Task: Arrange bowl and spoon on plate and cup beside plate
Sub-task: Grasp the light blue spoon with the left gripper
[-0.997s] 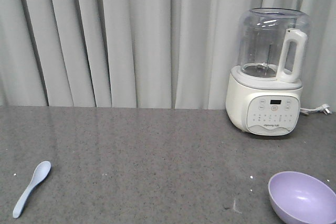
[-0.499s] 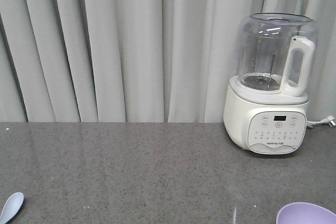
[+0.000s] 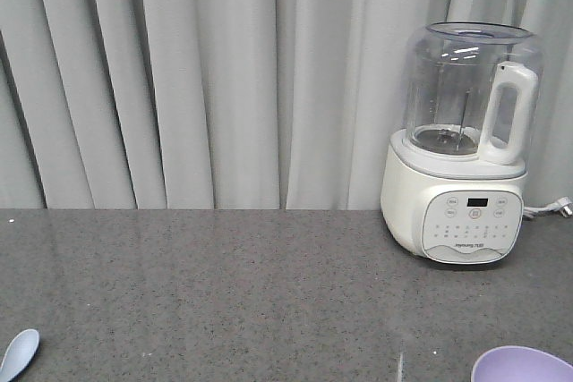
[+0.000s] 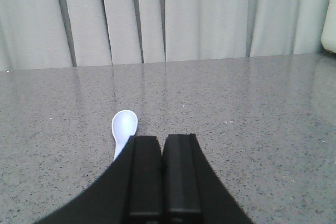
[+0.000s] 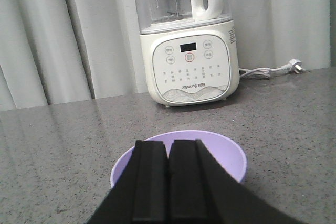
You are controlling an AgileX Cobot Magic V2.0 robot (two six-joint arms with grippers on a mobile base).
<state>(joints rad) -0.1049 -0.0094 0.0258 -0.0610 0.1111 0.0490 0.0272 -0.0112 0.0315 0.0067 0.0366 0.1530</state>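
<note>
Your grey stone worktop (image 4: 252, 108) runs back to pale curtains (image 4: 184, 14). Your left hand (image 4: 161, 141) has its fingers pressed together on nothing. The spoon (image 4: 124, 127) lies just ahead and slightly left, scoop pointing away, handle hidden behind the fingers. Your right hand (image 5: 169, 144) is likewise closed and empty, with the bowl (image 5: 231, 156) upright just past its tips and the blender (image 5: 189, 66) beyond.

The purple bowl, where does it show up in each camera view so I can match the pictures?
Front view: the bowl is cut off at the bottom right corner, in front of the white blender.
Left wrist view: not in it; only the spoon lies beyond the left tool.
Right wrist view: bottom centre, partly hidden behind the right tool.
Shared landmark: the blender, standing behind the bowl in both views that show it.
</note>
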